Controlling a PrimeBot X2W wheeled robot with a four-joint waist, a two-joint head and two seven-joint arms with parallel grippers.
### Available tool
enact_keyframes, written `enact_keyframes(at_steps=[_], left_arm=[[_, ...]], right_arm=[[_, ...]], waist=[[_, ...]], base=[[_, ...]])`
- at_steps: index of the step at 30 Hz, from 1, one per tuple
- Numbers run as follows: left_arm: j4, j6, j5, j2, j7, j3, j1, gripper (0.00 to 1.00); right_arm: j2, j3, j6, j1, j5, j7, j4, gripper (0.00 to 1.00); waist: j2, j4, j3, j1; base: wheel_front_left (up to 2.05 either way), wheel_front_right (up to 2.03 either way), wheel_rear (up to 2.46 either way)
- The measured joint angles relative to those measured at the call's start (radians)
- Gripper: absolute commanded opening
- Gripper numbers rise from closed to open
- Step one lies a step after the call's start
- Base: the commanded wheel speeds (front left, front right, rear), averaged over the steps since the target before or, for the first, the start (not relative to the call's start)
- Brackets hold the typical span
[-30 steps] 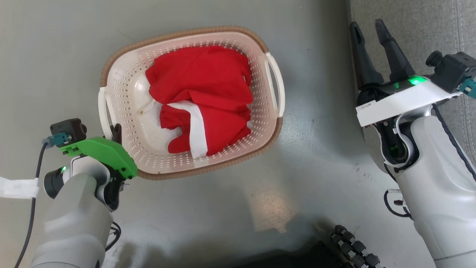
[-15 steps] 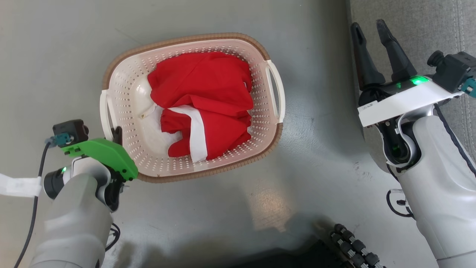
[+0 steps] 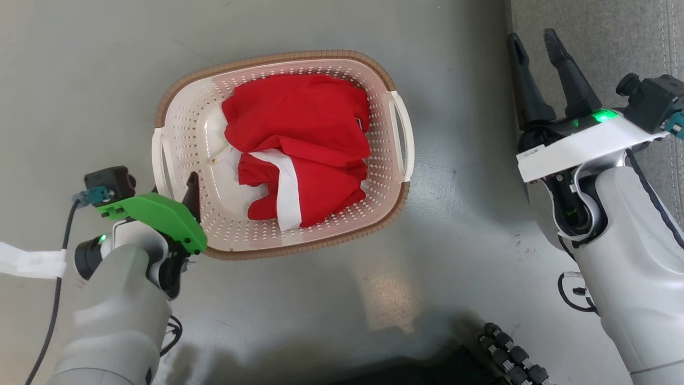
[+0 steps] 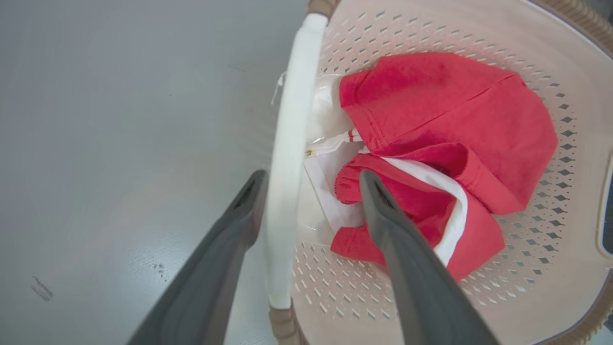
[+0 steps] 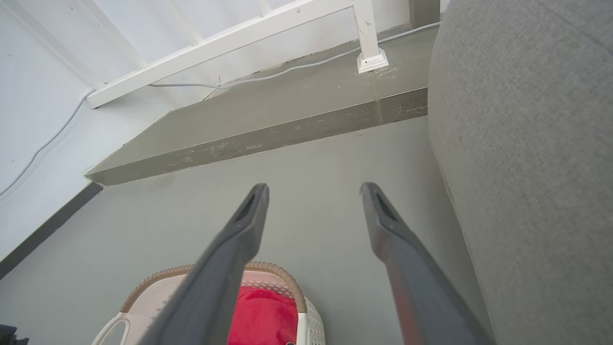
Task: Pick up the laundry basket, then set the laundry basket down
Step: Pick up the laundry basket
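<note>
Left gripper (image 4: 312, 176) apart astride the white handle (image 4: 292, 143) of the laundry basket (image 4: 560, 86); right gripper (image 3: 533, 35) apart, empty

The laundry basket (image 3: 186, 120) sat on the floor (image 3: 80, 80) with a garment (image 3: 304, 117) bunched inside; the left gripper (image 4: 313, 176) straddled its left handle (image 4: 287, 143), one finger outside, one inside the basket; the right gripper (image 3: 532, 35) hung well apart on the right, near a sofa (image 3: 604, 32).
</note>
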Motion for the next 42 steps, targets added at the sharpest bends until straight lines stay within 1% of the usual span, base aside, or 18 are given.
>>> enact_keyframes(at_steps=[9, 17, 26, 34, 38, 39, 42], left_arm=[[0.011, -0.003, -0.001, -0.006, -0.018, -0.015, -0.001, 1.00], [-0.007, -0.003, 0.002, 0.026, -0.043, -0.042, 0.002, 1.00], [-0.063, -0.003, 0.009, 0.044, -0.062, -0.077, 0.039, 1.00], [-0.160, -0.003, 0.024, 0.065, -0.071, -0.109, 0.096, 1.00], [-0.244, -0.003, 0.039, 0.082, -0.071, -0.084, 0.119, 1.00], [-0.244, -0.003, 0.039, 0.082, -0.071, -0.084, 0.119, 1.00], [-0.305, -0.003, 0.058, 0.087, -0.071, -0.058, 0.133, 1.00]], right_arm=[[0.004, 0.003, 0.000, 0.000, 0.000, 0.000, 0.016, 1.00], [0.018, 0.006, 0.000, 0.000, 0.000, 0.000, 0.033, 1.00], [0.041, 0.007, 0.000, 0.010, 0.015, 0.000, 0.063, 1.00], [0.039, -0.008, 0.000, 0.074, 0.016, 0.000, 0.089, 1.00], [0.031, -0.029, 0.000, 0.096, 0.016, 0.000, 0.091, 1.00], [0.031, -0.029, 0.000, 0.096, 0.016, 0.000, 0.091, 1.00], [0.030, -0.038, 0.000, 0.113, 0.012, 0.000, 0.091, 1.00]], waist=[[0.0000, 0.007, -0.026, 0.0000], [0.0000, 0.007, -0.084, 0.0000], [0.0000, 0.007, -0.179, 0.0000], [0.0000, 0.012, -0.297, 0.0000], [0.0000, 0.019, -0.352, 0.0000], [0.0000, 0.019, -0.352, 0.0000], [0.0000, 0.026, -0.394, 0.0000]], base=[[0.00, 0.00, 0.00], [0.00, 0.00, 0.00], [0.00, 0.00, 0.00], [0.00, 0.00, 0.00], [0.00, 0.00, 0.00], [0.00, 0.00, 0.00], [0.00, 0.00, 0.00]])
